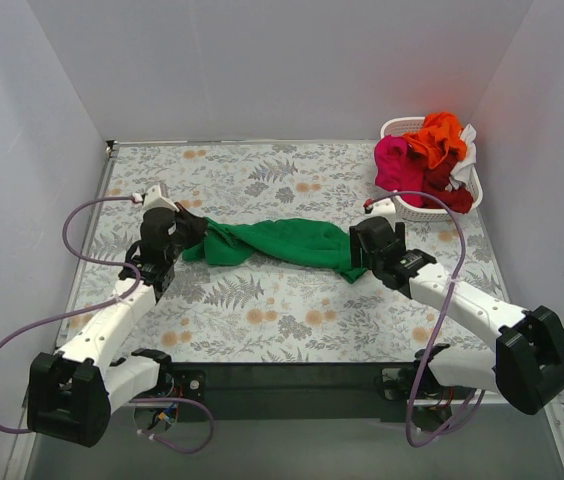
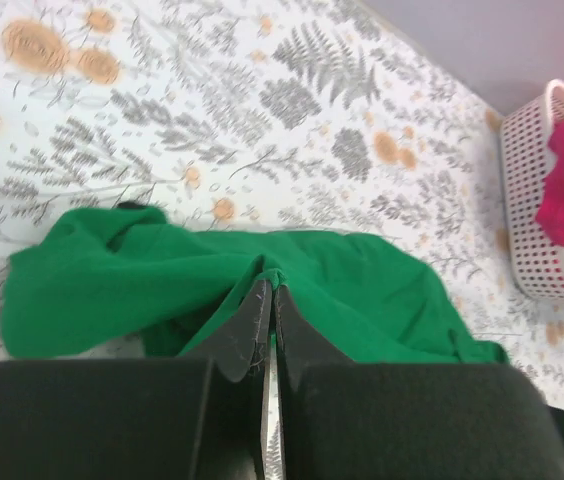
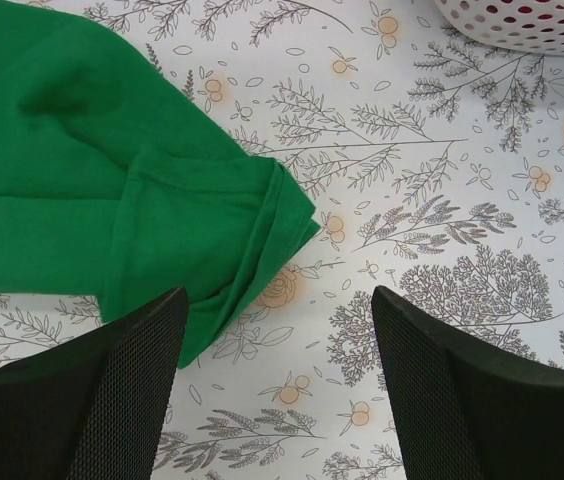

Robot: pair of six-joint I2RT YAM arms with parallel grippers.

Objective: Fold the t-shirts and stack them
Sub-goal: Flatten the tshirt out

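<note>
The green t-shirt (image 1: 282, 243) lies bunched in a long band across the middle of the floral table. My left gripper (image 1: 184, 228) is shut on a pinched fold of the green t-shirt (image 2: 162, 280) at its left end; its fingers (image 2: 252, 325) meet with cloth between the tips. My right gripper (image 1: 362, 245) is open at the shirt's right end, above the table beside a sleeve (image 3: 212, 230), holding nothing. Orange (image 1: 438, 135), magenta pink (image 1: 394, 160), dark red (image 1: 444, 187) and white (image 1: 465, 150) t-shirts sit heaped in the basket.
A white plastic basket (image 1: 398, 127) stands at the back right corner of the table; its rim shows in the left wrist view (image 2: 527, 200) and the right wrist view (image 3: 522, 15). Grey walls close the table's left, back and right sides.
</note>
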